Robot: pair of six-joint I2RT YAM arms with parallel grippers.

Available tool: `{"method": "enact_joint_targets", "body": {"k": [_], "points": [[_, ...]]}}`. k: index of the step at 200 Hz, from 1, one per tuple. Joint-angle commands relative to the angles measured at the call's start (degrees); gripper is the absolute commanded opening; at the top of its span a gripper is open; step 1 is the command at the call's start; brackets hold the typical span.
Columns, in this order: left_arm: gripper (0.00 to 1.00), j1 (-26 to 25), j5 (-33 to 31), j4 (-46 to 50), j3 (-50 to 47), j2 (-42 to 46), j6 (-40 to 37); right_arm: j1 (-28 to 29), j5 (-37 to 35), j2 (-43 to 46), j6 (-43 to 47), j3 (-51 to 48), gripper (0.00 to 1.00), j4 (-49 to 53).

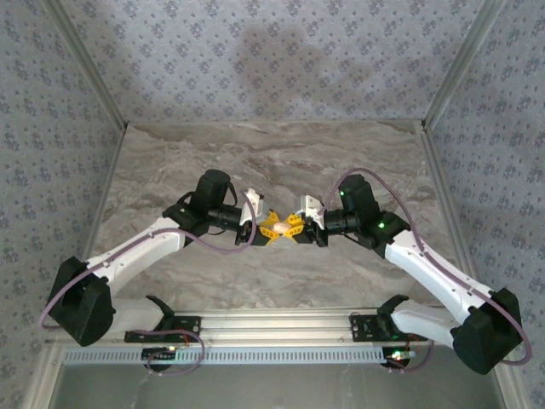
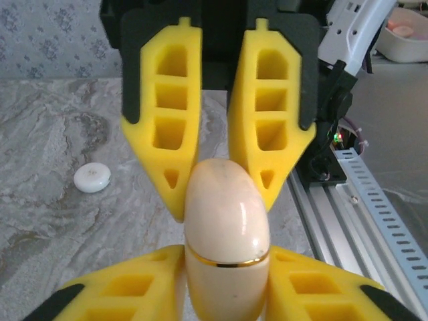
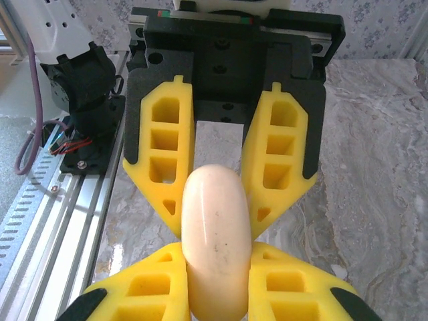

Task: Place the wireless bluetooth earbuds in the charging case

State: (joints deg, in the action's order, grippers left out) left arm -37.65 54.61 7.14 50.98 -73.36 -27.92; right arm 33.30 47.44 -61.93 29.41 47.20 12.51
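Charging case [image 2: 227, 221], cream, gold seam, lid shut: held aloft over marble table [image 2: 53, 134], mid-span between both arms. Step, by judgement: opening lid. Keep one end clamped firm, ease the other away at the seam, avoid twisting. Left gripper [image 2: 226, 257]: narrowly parted, pinching seam end. Right gripper [image 3: 217, 251]: pressed tight on opposite rounded end.

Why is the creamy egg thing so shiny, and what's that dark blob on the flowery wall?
Left wrist view: light bounces off the glossy cream rounded case with a gold band, making pale glare streaks. Right wrist view: same sheen along its side. Top external view: the blob is a soft shadow on the flower-patterned back wall.
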Motion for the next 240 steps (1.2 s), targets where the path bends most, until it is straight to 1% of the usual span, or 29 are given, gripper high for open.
{"method": "enact_joint_targets", "body": {"k": [1,10,20,29,49,66,92,124,148,167,192,214,227,240], "points": [[0.27,-0.66,1.64,2.68,2.27,-0.95,-2.37,0.4,0.52,0.31,0.41,1.93,0.2,0.73],[0.25,-0.62,1.67,2.96,2.28,-0.97,-2.54,0.34,0.08,0.43,0.18,1.93,0.22,0.71],[0.25,-0.76,1.64,2.97,2.14,-0.86,-2.65,0.1,-0.71,0.66,-0.36,1.78,0.29,0.48],[0.24,-0.69,1.64,2.97,2.02,-0.73,-2.66,-0.39,-1.51,0.82,-1.1,1.67,0.34,0.07],[0.24,-0.74,1.64,2.97,1.67,-0.33,-3.01,-1.93,-2.34,1.26,-2.44,1.54,0.39,-1.01],[0.24,-0.72,1.64,3.05,1.4,-0.2,-3.28,-3.33,-2.71,1.87,-3.25,1.57,0.4,-1.76],[0.24,-0.73,1.55,3.32,1.31,-0.03,-3.37,-5.6,-1.36,2.58,-4.48,1.58,0.41,-3.36],[0.23,-0.76,1.36,3.28,1.01,0.06,-3.45,-6.97,-0.55,2.61,-5.21,1.54,0.42,-3.99],[0.23,-0.74,1.03,1.97,0.38,0.28,-2.49,-7.32,-1.71,2.43,-5.96,1.33,0.42,-4.21],[0.23,-0.34,0.35,-2.53,-1.7,0.76,0.31,-7.59,-1.74,2.67,-7.13,1.32,0.42,-4.34],[0.23,1.31,-0.68,-13.65,-6.61,1.21,7.46,-8.18,-4.2,3.2,-12.86,1.87,0.45,-3.63],[0.22,2.82,-4.07,-23.4,-11.16,1.14,13.39,-8.26,-11.55,2.34,-20.66,3.16,0.45,0.74],[0.22,3.52,-6.45,-27.49,-13.2,1.03,16.04,-8.26,-16.76,0.48,-27.94,4.84,0.45,4.8],[0.22,4.17,-8.81,-30.42,-14.92,0.99,18.19,-8.27,-20.46,-2.04,-36.14,7.09,0.46,9.81]]}}
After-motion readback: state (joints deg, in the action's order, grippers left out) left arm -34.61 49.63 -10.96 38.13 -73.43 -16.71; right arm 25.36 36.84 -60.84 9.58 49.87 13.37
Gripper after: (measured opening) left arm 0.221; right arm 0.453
